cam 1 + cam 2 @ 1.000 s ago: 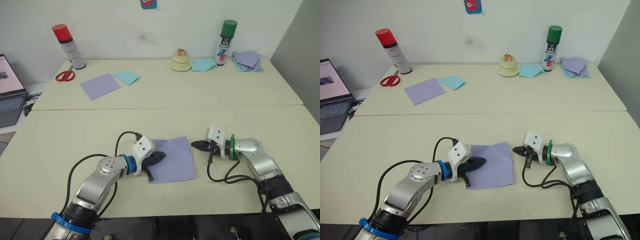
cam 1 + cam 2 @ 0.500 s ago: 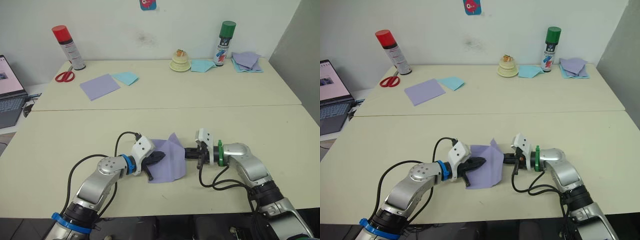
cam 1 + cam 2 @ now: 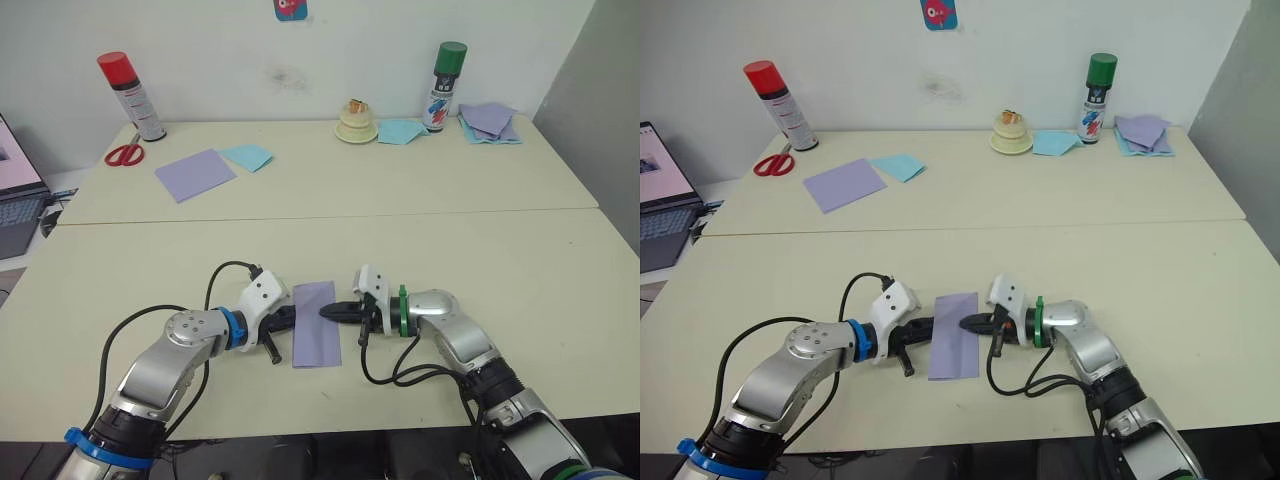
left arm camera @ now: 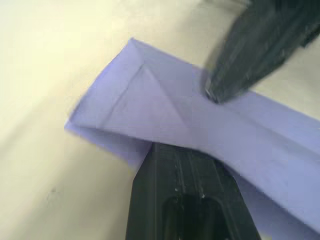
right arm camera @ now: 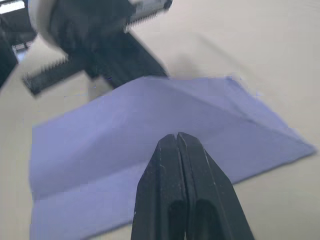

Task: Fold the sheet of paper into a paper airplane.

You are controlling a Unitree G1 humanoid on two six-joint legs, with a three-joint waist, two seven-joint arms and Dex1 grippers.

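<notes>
On the near table, the sheet of paper (image 3: 316, 336) lies folded in half into a narrow lavender strip, flat between the two grippers. The left gripper (image 3: 283, 320) meets its left edge, one black finger lying on the paper in the left wrist view; its jaws are shut. The right gripper (image 3: 335, 311) has its jaws pressed together on nothing, the tip resting on the strip's right side. This looks like the first fold, the centre crease, being pressed down. The next move likely calls for running the closed tip along the fold to sharpen it while the left gripper keeps the strip from sliding. On the far table lie a smooth lavender square (image 3: 196, 174) beside a light-blue sheet (image 3: 247, 155), scissors (image 3: 124, 153), a red-capped spray can (image 3: 125, 83), a green-capped spray can (image 3: 440, 73) and a stack of lavender sheets (image 3: 490, 119).
</notes>
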